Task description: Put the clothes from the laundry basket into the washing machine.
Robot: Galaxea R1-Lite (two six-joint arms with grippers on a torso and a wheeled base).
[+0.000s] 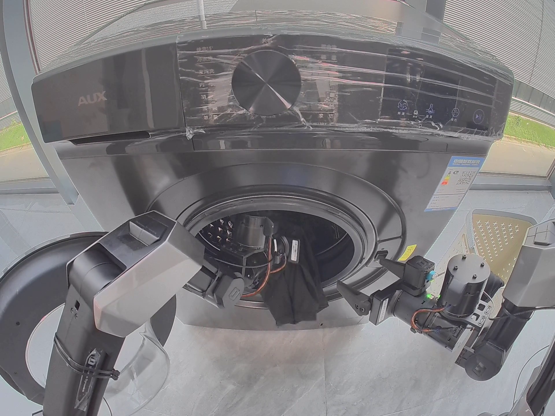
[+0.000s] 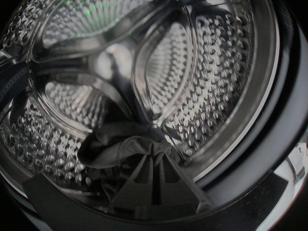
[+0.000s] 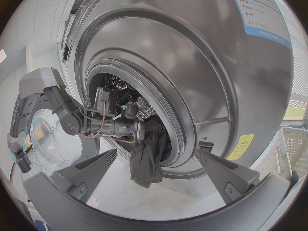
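Black garment (image 2: 112, 151) clamped between left pincer (image 2: 156, 159) tips.

Left arm (image 1: 250, 235) and hanging black garment (image 1: 295, 296) block the drum mouth (image 1: 354, 226), gap on its right side

Daylight from windows (image 1: 87, 13) behind, sheen on washing machine (image 1: 115, 169), dim drum (image 2: 218, 64), fisheye-curved edges

Ahead: washing machine (image 1: 277, 163), door (image 1: 34, 307) swung open at its left, laundry basket (image 1: 500, 235) on the floor at its right. Garment (image 1: 295, 290) drapes over the near lip of the drum (image 2: 208, 81), its upper end inside with the left gripper (image 2: 155, 158). Right gripper (image 1: 363, 273) sits outside, just right of the opening.
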